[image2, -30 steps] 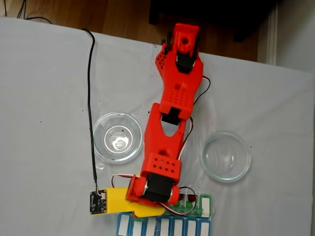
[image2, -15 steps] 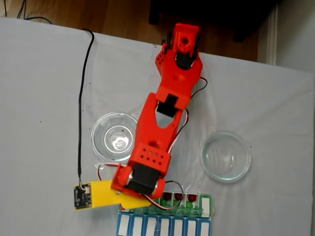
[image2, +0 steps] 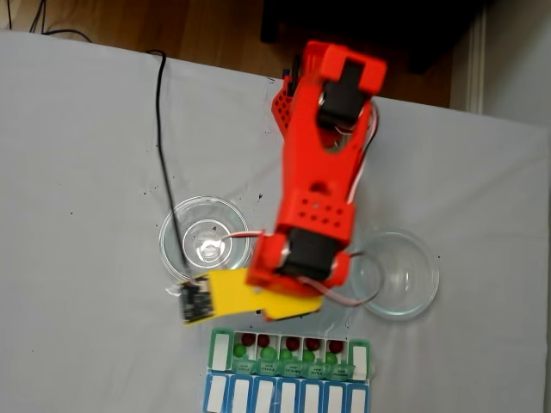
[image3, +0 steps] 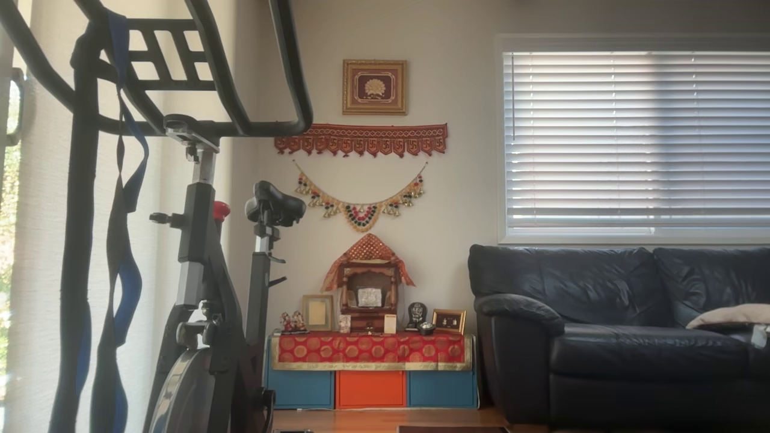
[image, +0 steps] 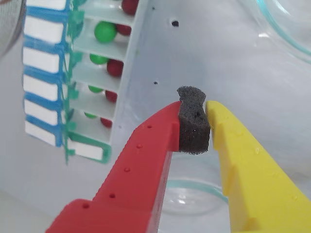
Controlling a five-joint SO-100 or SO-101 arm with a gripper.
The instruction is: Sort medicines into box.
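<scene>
Gripper [image: 194,127] closed, red and yellow fingers pressed together on nothing but their own dark foam pad [image: 193,127], no ball between them. Big change in the fixed view: a second ago the arm [image2: 314,185] was stretched down over the box [image2: 288,372], hiding much of the open row; now it has pulled back and up, its head hanging between the two glass dishes, left dish [image2: 205,239] and right dish [image2: 396,274]. That uncovers the box fully. Green and red balls [image2: 293,344] sit in the open compartments, and the wrist view shows a green [image: 105,32] beside a red [image: 115,67] in neighbouring cells. Both dishes look empty. Judging from that, the sorting appears finished, or very nearly, and this retreat reads as the arm heading home.
</scene>
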